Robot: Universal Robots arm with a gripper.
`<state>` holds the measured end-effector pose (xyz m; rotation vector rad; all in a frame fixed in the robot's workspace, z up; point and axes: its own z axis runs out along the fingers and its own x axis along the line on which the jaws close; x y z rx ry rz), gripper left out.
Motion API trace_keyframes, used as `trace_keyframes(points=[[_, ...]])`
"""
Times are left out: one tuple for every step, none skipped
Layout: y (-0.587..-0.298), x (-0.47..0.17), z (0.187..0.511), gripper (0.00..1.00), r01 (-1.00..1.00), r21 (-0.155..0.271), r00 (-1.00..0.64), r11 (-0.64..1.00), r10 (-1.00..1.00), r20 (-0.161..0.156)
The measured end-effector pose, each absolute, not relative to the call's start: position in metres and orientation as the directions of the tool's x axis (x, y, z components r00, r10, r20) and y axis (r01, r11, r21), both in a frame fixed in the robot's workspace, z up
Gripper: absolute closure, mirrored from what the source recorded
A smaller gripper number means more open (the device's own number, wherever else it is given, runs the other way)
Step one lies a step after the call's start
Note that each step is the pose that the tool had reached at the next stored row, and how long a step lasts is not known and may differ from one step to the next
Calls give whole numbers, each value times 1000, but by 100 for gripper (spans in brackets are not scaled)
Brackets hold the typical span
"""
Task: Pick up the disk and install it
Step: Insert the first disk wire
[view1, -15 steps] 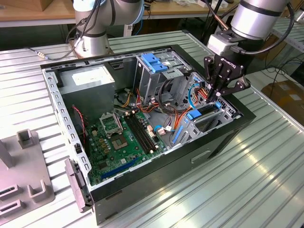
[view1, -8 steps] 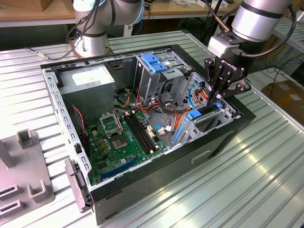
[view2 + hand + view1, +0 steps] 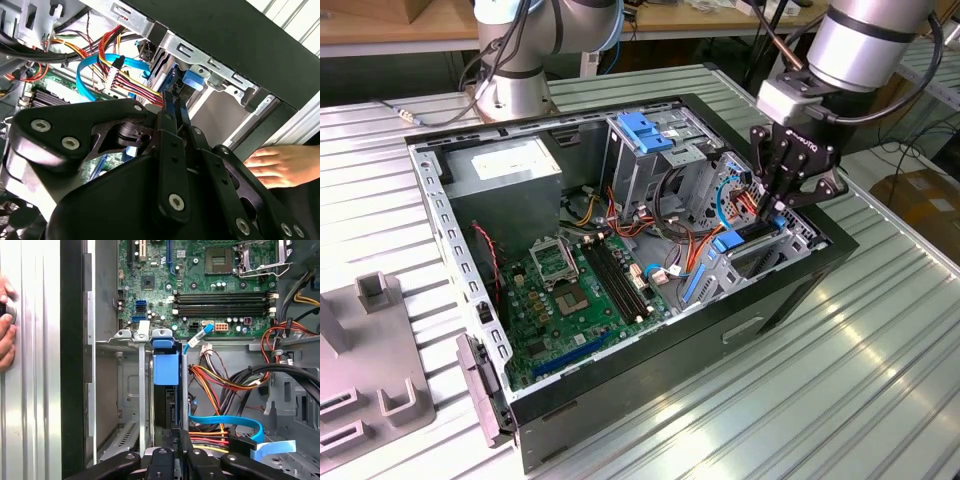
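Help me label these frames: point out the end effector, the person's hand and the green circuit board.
end effector (image 3: 782, 203): exterior view, between its fingertips.
hand (image 3: 272, 165): second wrist view, middle of the fingers.
green circuit board (image 3: 200, 280): first wrist view, bare area beside the memory slots.

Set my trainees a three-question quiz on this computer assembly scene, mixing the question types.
1. True or false: the computer case lies open on the table.
2. The claw is: A over the motherboard; B at the corner drive bay; C outside the case.
3. Fill in: the disk standing in the bay has a ___ bracket.
Key: 1 true; 2 B; 3 blue.
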<state>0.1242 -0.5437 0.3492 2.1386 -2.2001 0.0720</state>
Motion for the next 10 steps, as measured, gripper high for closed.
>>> trace_keyframes(points=[[-544,125,349,84,-999,17,-28,29,-996,84],[-544,126,349,84,-999,17,-28,29,-996,84],[-544,126,349,84,-999,17,-27,29,-996,84],[-544,126,349,84,-999,17,-27,29,-996,84],[-544,126,349,84,-999,17,-27,29,-996,84],[-544,126,349,84,-999,17,-27,28,-996,84],[-544,126,349,84,-999,17,-27,28,-996,84],[-544,126,349,84,-999,17,-27,28,-996,84],[-544,125,349,84,-999,17,-27,28,-996,84],[-544,125,349,84,-999,17,-27,28,-996,84]])
